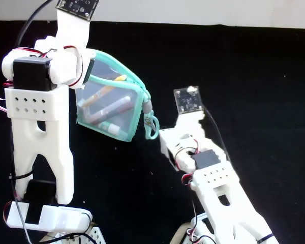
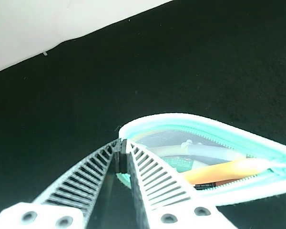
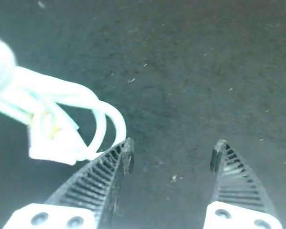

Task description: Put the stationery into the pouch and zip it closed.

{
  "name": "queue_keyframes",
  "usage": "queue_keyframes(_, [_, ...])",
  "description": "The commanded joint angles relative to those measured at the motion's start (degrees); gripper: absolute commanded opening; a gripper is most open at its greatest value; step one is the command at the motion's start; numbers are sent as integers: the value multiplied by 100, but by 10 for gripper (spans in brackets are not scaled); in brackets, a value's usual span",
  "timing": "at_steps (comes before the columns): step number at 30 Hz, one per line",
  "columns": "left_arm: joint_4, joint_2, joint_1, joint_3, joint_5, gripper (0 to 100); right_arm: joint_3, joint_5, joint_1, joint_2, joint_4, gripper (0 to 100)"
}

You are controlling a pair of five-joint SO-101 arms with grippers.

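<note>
The black table [image 1: 254, 76] lies beneath both arms. The left gripper [image 2: 120, 149] is clamped on the rim at one end of the pouch [image 1: 112, 109] and holds it clear of the table, probably so that the zip line is taut for pulling. The pouch hangs tilted: its long axis slopes from the pinched end down toward the right arm, and its unzipped mouth gapes in the left wrist view. Inside, an orange pen [image 2: 229, 169] and a white pen [image 2: 205, 151] lie roughly along that axis (loading looks done; zipping is left). At the low end dangles the zip pull's cord [image 3: 62, 90]. The right gripper [image 3: 173, 153] sits just beside it, jaws spread and holding nothing, one finger touching the loop.
</note>
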Motion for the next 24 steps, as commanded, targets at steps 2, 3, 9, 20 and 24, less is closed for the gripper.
queue_keyframes(2, [53,400,40,365,35,7,-4,-352,-242,13,-84,266])
queue_keyframes(3, [53,400,40,365,35,7,13,-413,-312,13,-84,266])
queue_keyframes(9, [53,400,40,365,35,7,163,-431,-497,13,-119,266])
queue_keyframes(20, [88,400,48,365,35,7,198,-149,-488,796,-1745,266])
queue_keyframes(24, [88,400,48,365,35,7,171,308,-479,1279,-2246,266])
